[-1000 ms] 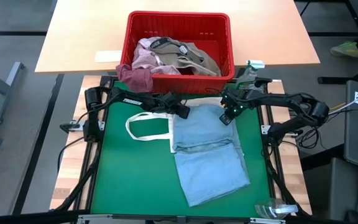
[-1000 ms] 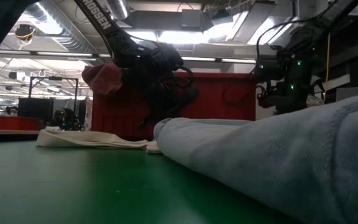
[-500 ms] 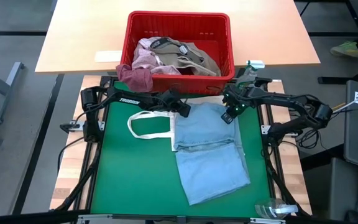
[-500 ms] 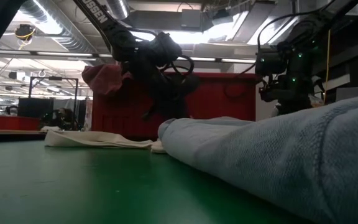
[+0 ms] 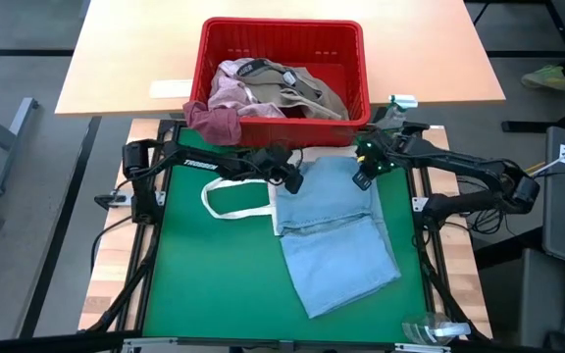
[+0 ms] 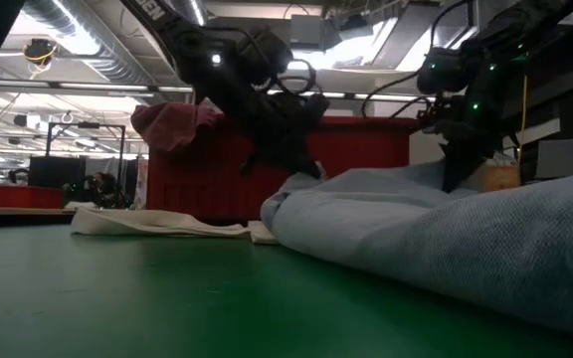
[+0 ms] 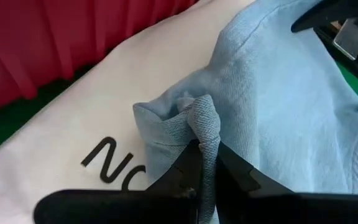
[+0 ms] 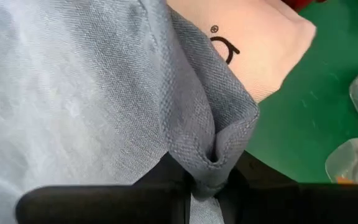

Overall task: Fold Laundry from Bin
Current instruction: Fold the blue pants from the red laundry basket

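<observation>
Just in front of the bin (image 5: 282, 74), the light blue garment (image 5: 336, 235) lies soft and limp; left jaws (image 5: 290, 179) and right jaws (image 5: 363, 179) each pinch a top corner, the sensible holds for cloth this floppy.

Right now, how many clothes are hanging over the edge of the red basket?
1: a maroon piece droops over the bin's front left rim. The pink and khaki pieces lie inside; more may be hidden under them.
</observation>
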{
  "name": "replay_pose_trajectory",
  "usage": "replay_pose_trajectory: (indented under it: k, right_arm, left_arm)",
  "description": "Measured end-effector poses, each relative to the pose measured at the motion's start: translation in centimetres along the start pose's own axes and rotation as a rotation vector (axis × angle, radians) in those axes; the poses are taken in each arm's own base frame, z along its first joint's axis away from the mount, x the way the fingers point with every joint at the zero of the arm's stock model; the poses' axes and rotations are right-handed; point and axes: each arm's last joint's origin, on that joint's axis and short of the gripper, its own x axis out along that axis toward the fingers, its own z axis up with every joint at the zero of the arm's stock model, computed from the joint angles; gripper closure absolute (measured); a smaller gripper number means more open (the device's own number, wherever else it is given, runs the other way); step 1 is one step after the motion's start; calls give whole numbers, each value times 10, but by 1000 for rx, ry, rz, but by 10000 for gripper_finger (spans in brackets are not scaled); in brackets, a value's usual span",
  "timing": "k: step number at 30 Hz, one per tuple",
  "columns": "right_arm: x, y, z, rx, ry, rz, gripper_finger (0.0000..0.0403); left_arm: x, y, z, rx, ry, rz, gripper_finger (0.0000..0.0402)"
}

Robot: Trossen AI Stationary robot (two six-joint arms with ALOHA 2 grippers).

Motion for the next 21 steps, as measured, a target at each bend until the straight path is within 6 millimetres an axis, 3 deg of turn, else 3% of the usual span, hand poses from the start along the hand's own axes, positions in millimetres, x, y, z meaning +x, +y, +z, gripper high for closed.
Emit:
replay_pose_trajectory:
  k: [6, 10, 21]
  right_arm:
    - [-21, 0, -5, -30, -74, 9, 351]
    - [-36, 3, -12, -49, -106, 90, 351]
    - [-76, 40, -44, -250, -174, 243, 350]
  left_arm:
    - [-21, -21, 6, 86, -61, -42, 384]
    - [-29, -38, -1, 139, -63, -78, 384]
    - [-53, -91, -30, 289, -108, -189, 384]
